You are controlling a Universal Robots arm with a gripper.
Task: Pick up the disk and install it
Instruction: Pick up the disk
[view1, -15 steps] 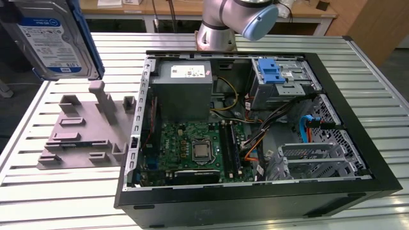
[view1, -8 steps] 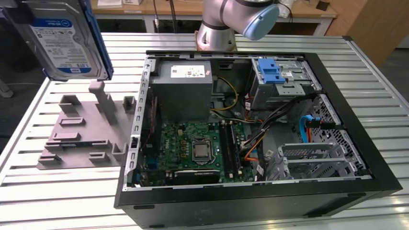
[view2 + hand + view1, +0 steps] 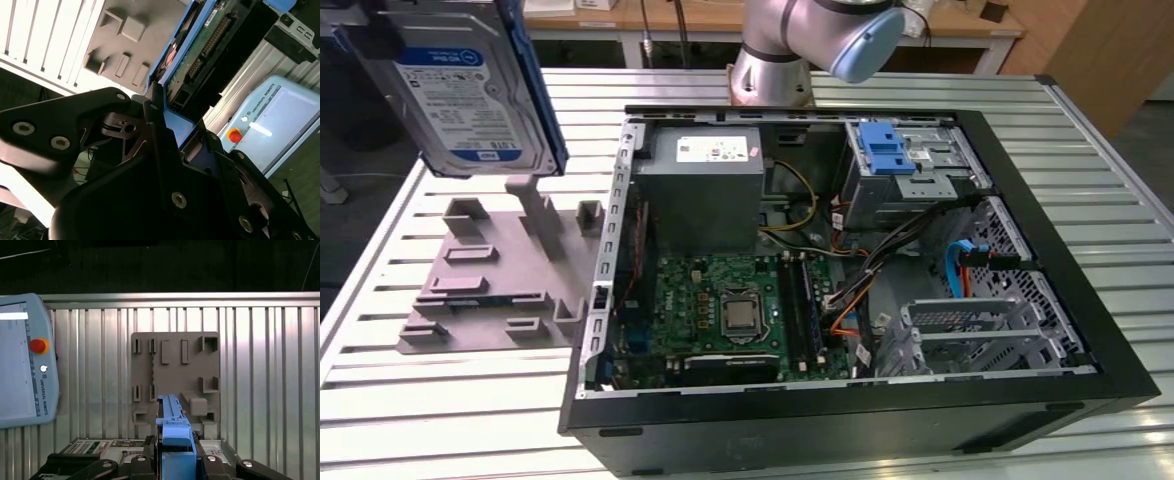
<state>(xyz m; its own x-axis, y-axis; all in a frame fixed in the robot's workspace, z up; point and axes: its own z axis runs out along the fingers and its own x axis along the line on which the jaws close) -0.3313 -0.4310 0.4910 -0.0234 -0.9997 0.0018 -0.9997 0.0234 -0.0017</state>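
While the disk (image 3: 460, 85) hangs upright at the exterior view's left, label toward that camera and clear above the grey fixture (image 3: 487, 290) on the slatted table (image 3: 440, 420), you should treat this, as I judge it, as the carry stage: picked up, not yet installed. In the first wrist view the gripper (image 3: 177, 460) is clenched on the disk's blue carrier frame, its jaws pressing from both sides at one end, so most of the drive stands out beyond the hold. That long overhang will likely act as a lever, so keep your motion smooth and avoid sudden wrist turns that could twist the frame in the grip. Moving toward the exterior view's right, the open computer case (image 3: 607, 330) begins just beside the fixture, and its near wall is the first edge the hanging drive has to pass over. Keep your height over the grey power supply (image 3: 700, 200) and the green motherboard (image 3: 734, 310). Further right, loose cables (image 3: 947, 260) cross the floor of the case, and they could snag a corner. At the far right sit the drive cage with the blue latch tab (image 3: 887, 150) and a perforated metal bay (image 3: 974, 330). I cannot tell which one takes the disk, so square the drive to the opening before you commit.
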